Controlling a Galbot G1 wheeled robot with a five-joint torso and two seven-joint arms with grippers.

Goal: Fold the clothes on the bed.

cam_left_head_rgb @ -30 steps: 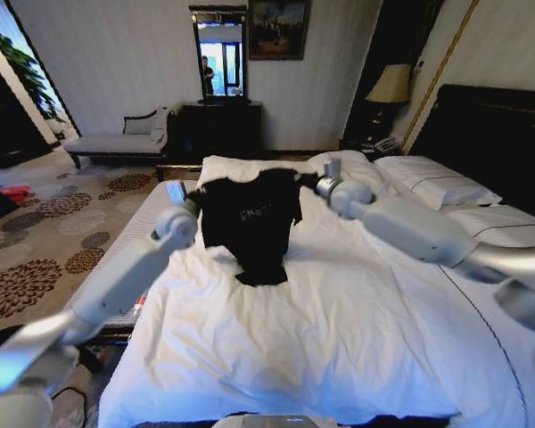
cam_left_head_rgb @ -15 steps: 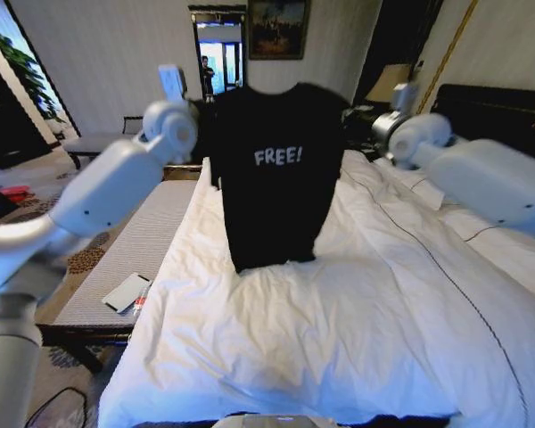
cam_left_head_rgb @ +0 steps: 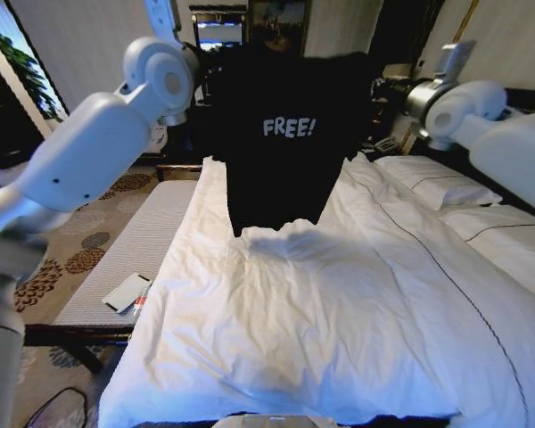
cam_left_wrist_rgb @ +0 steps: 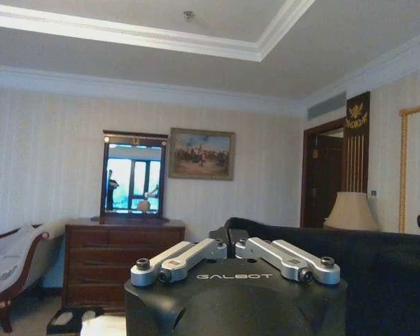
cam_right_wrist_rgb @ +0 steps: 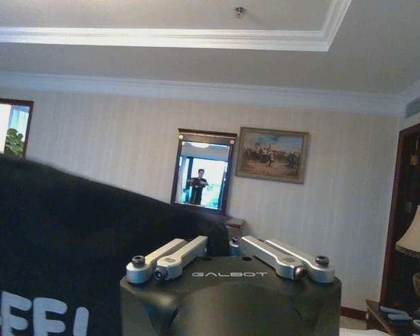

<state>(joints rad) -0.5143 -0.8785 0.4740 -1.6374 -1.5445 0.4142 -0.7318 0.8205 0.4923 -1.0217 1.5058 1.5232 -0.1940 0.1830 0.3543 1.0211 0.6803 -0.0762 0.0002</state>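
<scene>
We hold the shirt (cam_left_head_rgb: 285, 134) up in the air above the far half of the bed (cam_left_head_rgb: 339, 321), spread between both arms with its "FREE!" print facing us and its hem hanging just over the duvet. Our left end effector (cam_left_wrist_rgb: 230, 246) is closed on one upper corner of the shirt; in the left wrist view the black cloth runs out from between the closed fingers. Our right end effector (cam_right_wrist_rgb: 219, 245) is likewise clamped on the other upper corner, the cloth draping away from it.

We judge the shirt to be light, limp and not fragile. It hangs straight under its own weight and will sag or bunch wherever it is unsupported, so a pinch at the two shoulder corners suits it best, keeping the top edge taut. It is thin enough to slip from a shallow grip if tugged.

The duvet beneath is soft and rumpled, with creases and shallow folds, so the shirt will settle unevenly rather than lie perfectly flat. A grey bench (cam_left_head_rgb: 152, 241) stands along the bed's left side with a small flat device (cam_left_head_rgb: 125, 292) on it. Pillows (cam_left_head_rgb: 437, 183) lie to our right by the dark headboard (cam_left_head_rgb: 517, 134), and the floor (cam_left_head_rgb: 80, 223) is patterned carpet.
</scene>
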